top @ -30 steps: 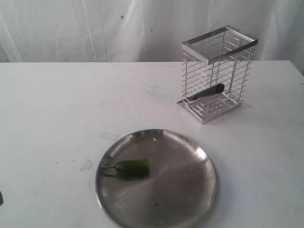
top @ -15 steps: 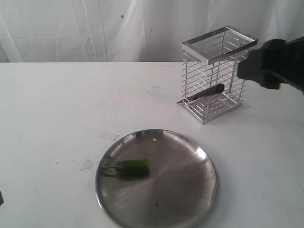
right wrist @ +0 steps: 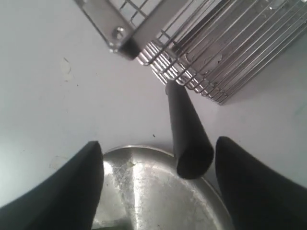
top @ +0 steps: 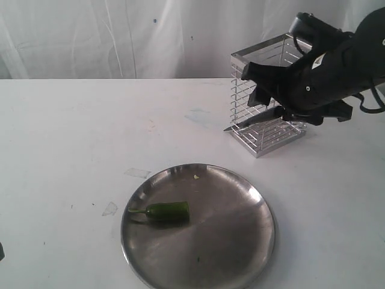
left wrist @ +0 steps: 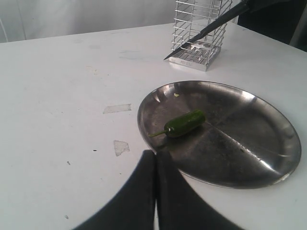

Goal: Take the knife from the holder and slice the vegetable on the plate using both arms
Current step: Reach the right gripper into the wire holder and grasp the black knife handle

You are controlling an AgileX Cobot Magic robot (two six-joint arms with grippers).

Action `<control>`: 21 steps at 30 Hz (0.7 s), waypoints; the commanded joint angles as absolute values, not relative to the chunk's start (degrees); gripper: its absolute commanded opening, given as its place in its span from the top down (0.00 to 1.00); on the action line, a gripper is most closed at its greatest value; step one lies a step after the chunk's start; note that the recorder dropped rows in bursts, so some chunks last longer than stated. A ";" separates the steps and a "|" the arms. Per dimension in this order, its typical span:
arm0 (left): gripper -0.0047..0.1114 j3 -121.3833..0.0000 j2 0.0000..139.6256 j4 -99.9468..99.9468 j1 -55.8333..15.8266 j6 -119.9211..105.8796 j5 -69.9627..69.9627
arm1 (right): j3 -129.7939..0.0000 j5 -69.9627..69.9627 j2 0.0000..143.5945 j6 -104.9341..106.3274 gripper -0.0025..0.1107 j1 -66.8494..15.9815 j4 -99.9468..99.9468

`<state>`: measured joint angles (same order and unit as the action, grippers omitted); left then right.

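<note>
Since the frame a second back, the right arm (top: 337, 66) has swung in from 3 o'clock and now covers much of the holder (top: 258, 139). Knife (top: 240, 125), pepper (top: 168, 211) and plate (top: 228, 241) have not shifted.

Exterior view: the holder stands on the worktop (top: 72, 138) at 1 o'clock from the plate. The knife slants through it, tip poking out of the wires low at 8 o'clock, handle in view up to the right hand (top: 257, 90). The pepper lies in the plate's 9 o'clock part, stem pointing to 9. The left hand is out of shot.

Left wrist view: left hand (left wrist: 155, 160) has its fingers pressed together on nothing, well above the worktop, just short of the plate rim, pepper ahead. Only here does the left hand show.

Right wrist view: right hand spread wide, the handle's butt between the fingers, off-centre and untouched. The exterior view cannot show that gap.

Judgement: centre the handle, slide further along it before closing, then draw back along the knife's own slant. Otherwise the blade could snag the wires and drag the holder.
</note>
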<state>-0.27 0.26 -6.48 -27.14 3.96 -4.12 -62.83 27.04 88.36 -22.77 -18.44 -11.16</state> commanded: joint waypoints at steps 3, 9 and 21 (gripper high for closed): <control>0.96 0.00 0.00 -7.04 -26.93 4.04 -4.32 | -64.80 24.81 90.45 -23.32 0.43 -17.03 -10.71; 0.96 0.00 0.00 -7.04 -26.93 4.04 -4.32 | -64.78 25.52 92.76 -23.00 0.49 -17.03 -10.71; 0.96 0.00 0.00 -7.04 -26.93 4.04 -4.32 | -64.78 23.29 94.84 -20.76 0.50 -17.03 -10.71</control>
<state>-0.27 0.26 -6.48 -27.14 3.96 -4.12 -64.45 24.43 94.79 -22.29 -17.61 -11.16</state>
